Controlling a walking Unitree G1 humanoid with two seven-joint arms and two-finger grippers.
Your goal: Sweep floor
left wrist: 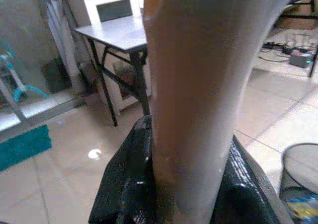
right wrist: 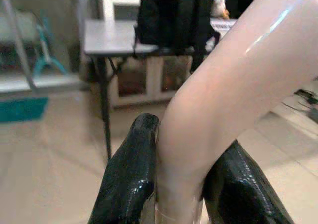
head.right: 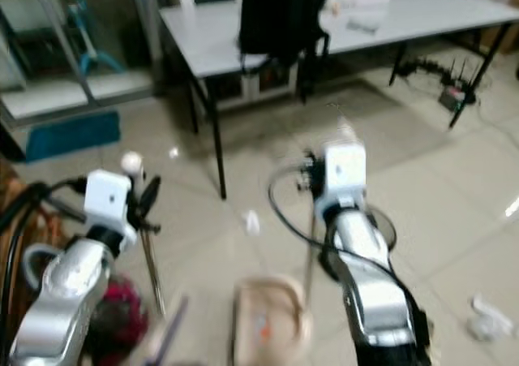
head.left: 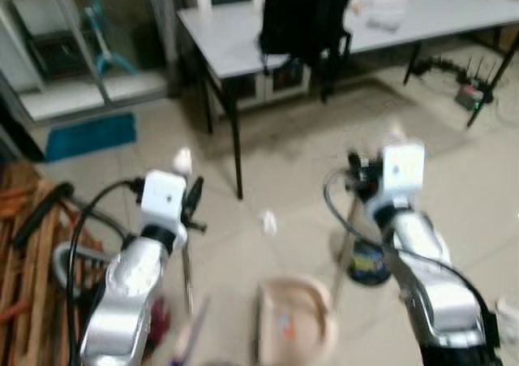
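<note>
My left gripper [head.left: 193, 202] is shut on a thin broom handle [head.left: 186, 273] that runs down to a purple-bristled brush [head.right: 122, 313] by my left side. In the left wrist view the pale handle [left wrist: 194, 85] sits tight between the black fingers [left wrist: 124, 184]. My right gripper [head.left: 358, 176] is shut on the upright handle [head.left: 345, 244] of a beige dustpan [head.left: 296, 319], which rests on the floor between my arms. The right wrist view shows that curved handle [right wrist: 218, 90] clamped between the fingers [right wrist: 131, 174]. A crumpled white paper [head.left: 268, 221] lies on the tiles just beyond the dustpan.
A white table [head.left: 235, 41] with a black backpack [head.left: 304, 13] stands ahead, its legs [head.left: 236, 151] close by. A wire waste bin [head.left: 369, 264] sits by my right arm. Wooden slats [head.left: 24, 244] are at the left, a router and cables [head.left: 470, 94] at the right. More paper [head.right: 486, 317] lies at the right.
</note>
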